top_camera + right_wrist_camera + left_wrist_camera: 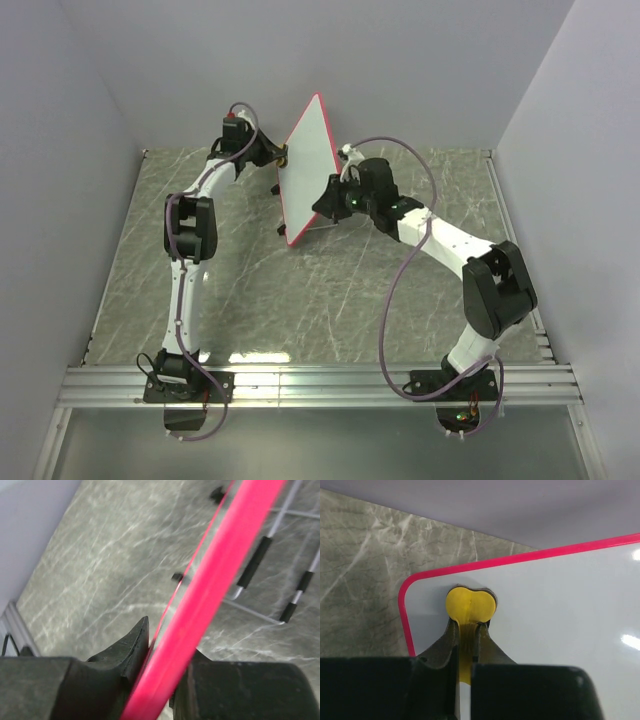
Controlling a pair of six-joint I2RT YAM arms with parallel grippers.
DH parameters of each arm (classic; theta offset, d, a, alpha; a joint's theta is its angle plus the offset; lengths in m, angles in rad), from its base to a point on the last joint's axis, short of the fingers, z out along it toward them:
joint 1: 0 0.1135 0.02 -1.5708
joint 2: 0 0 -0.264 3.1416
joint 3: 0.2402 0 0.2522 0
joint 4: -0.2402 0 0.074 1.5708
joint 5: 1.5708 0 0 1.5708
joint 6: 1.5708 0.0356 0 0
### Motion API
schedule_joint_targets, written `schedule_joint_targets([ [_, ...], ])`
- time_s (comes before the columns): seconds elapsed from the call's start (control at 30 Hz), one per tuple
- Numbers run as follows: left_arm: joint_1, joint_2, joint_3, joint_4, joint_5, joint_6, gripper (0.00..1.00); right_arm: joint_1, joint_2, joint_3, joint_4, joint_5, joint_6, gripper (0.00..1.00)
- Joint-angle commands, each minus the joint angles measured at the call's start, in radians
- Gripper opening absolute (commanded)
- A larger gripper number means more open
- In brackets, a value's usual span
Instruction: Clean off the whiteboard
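Grey marble-pattern counter (300,290) carries everything. The whiteboard (305,165), a rectangular white panel with a thin red-pink frame and rounded corners, stands steeply tilted at the far middle of the counter, between the two arms. Its low corner is down near the counter surface; we can't tell what it rests on. The face we see is clean white, with no marks showing in the top or left wrist views.

Left claw (272,155) is at the board's left edge. In the wrist view it (467,625) is pressed together, pinching the stem of a yellow two-lobed pad (470,604). The pad sits against the white face just inside a rounded corner.

Right claw (330,195) is at the board's lower right edge. Up close (167,650), its jaws straddle the pink frame, one finger on each side. They pinch it.

Thin wire stand (270,555) with black sleeves lies on the counter beyond the frame.
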State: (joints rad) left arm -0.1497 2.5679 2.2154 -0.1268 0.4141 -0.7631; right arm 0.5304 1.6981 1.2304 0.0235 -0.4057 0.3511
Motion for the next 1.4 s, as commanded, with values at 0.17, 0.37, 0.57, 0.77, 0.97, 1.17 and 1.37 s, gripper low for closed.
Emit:
schedule_joint_targets([
  [0.17, -0.099, -0.052, -0.034, 0.085, 0.218, -0.059, 0.00, 0.177, 0.115, -0.086, -0.439, -0.528, -0.066, 0.00],
  [0.37, -0.113, -0.116, -0.003, 0.104, 0.287, -0.068, 0.00, 0.181, 0.124, -0.106, -0.409, -0.529, -0.043, 0.00],
  [0.57, -0.117, -0.188, -0.063, 0.076, 0.324, -0.019, 0.00, 0.181, 0.124, -0.120, -0.379, -0.532, -0.027, 0.00],
  [0.77, -0.116, -0.198, -0.151, 0.073, 0.316, -0.007, 0.00, 0.180, 0.117, -0.111, -0.390, -0.516, -0.029, 0.00],
  [0.97, -0.110, -0.196, -0.195, 0.058, 0.301, 0.014, 0.00, 0.175, 0.061, 0.009, -0.502, -0.472, -0.064, 0.12],
  [1.17, -0.103, -0.212, -0.198, 0.032, 0.276, 0.037, 0.00, 0.132, -0.038, 0.118, -0.488, -0.387, -0.003, 0.53],
  [1.37, -0.097, -0.183, -0.152, -0.056, 0.174, 0.085, 0.00, 0.083, -0.095, 0.136, -0.445, -0.337, 0.049, 0.55],
])
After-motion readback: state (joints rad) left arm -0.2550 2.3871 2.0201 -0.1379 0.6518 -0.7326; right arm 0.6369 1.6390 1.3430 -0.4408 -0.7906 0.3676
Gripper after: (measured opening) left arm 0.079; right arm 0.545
